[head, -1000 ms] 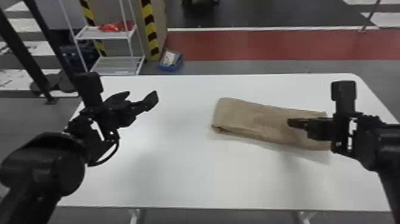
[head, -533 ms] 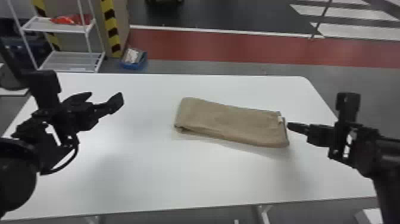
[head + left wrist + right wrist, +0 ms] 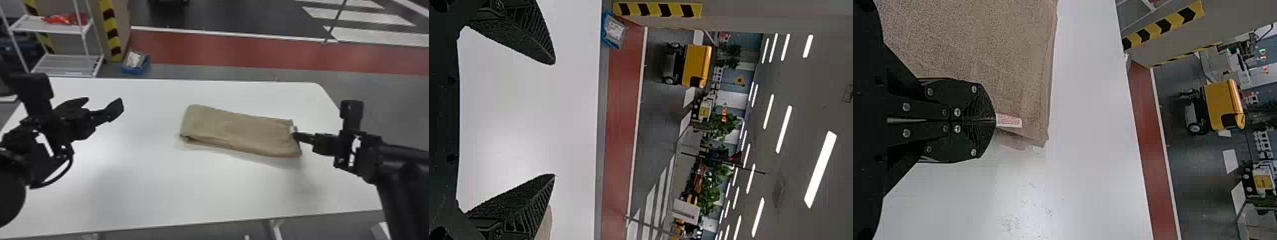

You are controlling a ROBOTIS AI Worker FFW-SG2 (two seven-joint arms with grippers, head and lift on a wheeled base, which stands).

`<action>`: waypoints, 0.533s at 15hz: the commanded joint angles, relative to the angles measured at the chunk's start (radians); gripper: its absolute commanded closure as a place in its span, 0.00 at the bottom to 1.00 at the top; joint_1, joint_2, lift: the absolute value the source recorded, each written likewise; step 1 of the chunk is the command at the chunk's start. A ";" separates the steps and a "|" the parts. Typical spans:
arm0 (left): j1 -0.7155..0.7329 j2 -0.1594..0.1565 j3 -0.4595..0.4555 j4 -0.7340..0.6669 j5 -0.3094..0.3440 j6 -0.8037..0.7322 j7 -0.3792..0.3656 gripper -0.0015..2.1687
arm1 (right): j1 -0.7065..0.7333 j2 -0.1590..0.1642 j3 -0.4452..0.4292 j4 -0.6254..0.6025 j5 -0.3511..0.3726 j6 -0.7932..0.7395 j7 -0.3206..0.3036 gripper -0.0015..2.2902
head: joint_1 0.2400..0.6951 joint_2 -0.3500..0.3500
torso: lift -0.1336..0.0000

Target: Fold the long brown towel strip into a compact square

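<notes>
In the head view, the brown towel [image 3: 236,131] lies folded into a flat oblong on the white bench [image 3: 137,198], to the right of the left tool [image 3: 104,102] and just left of the right tool [image 3: 294,136], whose tip meets the towel's near end. From there the cloth's layered edge and far end can be followed toward the left tool. The right wrist view adds detail at that tip: the right tool [image 3: 995,120] is closed, its fingers pressed together along a thin seam, and a small white label [image 3: 1009,121] with red marks runs straight out from them over the cloth. Whether they pinch label or towel, one cannot tell. The left wrist view settles the other side: the left tool [image 3: 554,119] is wide open above the bench, and a sliver of brown towel peeks out beside one finger [image 3: 519,205]. Well beyond that tool sits a blue bin [image 3: 613,30].
</notes>
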 commanded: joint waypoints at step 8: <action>0.002 0.004 0.010 0.001 0.003 -0.001 -0.005 0.04 | -0.104 0.018 0.070 0.100 0.025 -0.031 -0.009 0.92 | 1.00 0.35 | 0.10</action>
